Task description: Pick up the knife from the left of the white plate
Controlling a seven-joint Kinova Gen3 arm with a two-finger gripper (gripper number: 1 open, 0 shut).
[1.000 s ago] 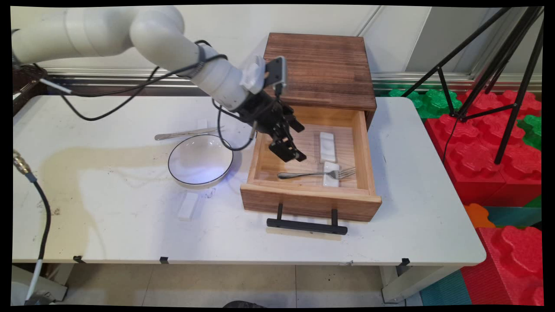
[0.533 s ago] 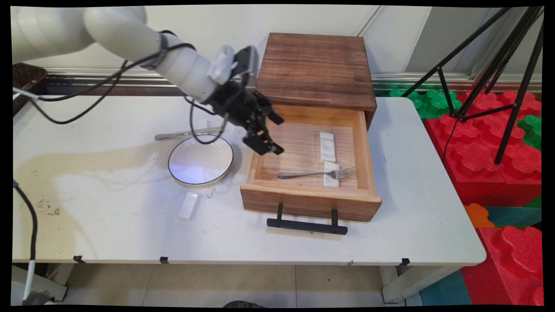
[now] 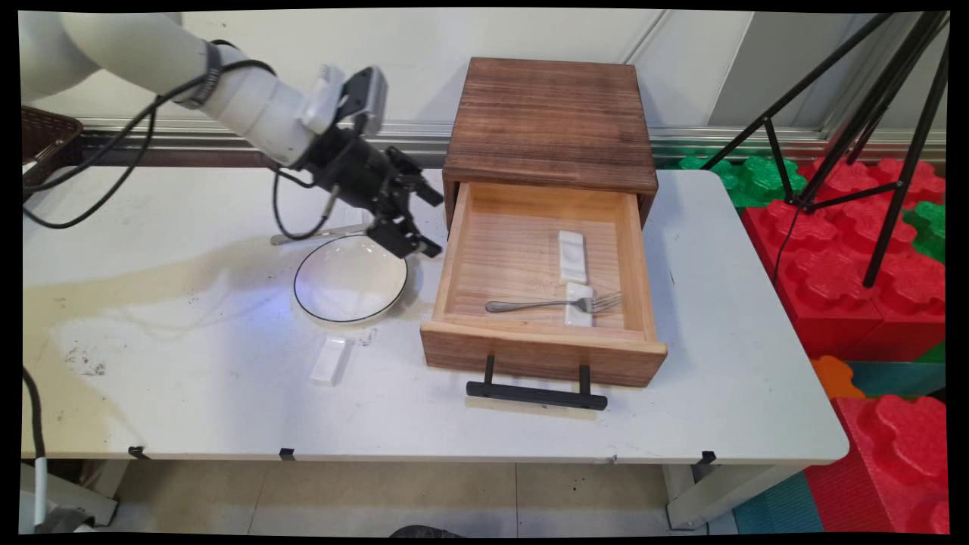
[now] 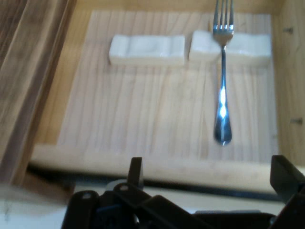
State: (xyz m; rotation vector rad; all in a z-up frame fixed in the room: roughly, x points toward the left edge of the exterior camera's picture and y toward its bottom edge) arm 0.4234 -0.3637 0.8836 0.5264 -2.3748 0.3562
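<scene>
My gripper (image 3: 432,225) hangs open and empty above the far right rim of a white plate (image 3: 350,281) with a thin black edge, just left of the open wooden drawer (image 3: 541,356). In the drawer a metal fork (image 3: 553,304) lies with its tines on a white rest (image 3: 578,303); a second white rest (image 3: 571,256) lies behind it. The hand view looks over the drawer's side wall at the fork (image 4: 222,95) and both rests (image 4: 147,49), (image 4: 248,47), with the gripper (image 4: 209,176) open at the bottom.
The drawer belongs to a dark-topped wooden cabinet (image 3: 549,121) at the table's back. A metal utensil (image 3: 322,234) lies behind the plate. A white rest (image 3: 328,360) lies on the table in front of the plate. A black tripod (image 3: 870,113) and foam blocks stand right.
The gripper has drawn back to the left and upward, from above the drawer's inside, over its left wall, to above the plate's far rim. It stays open and empty.
</scene>
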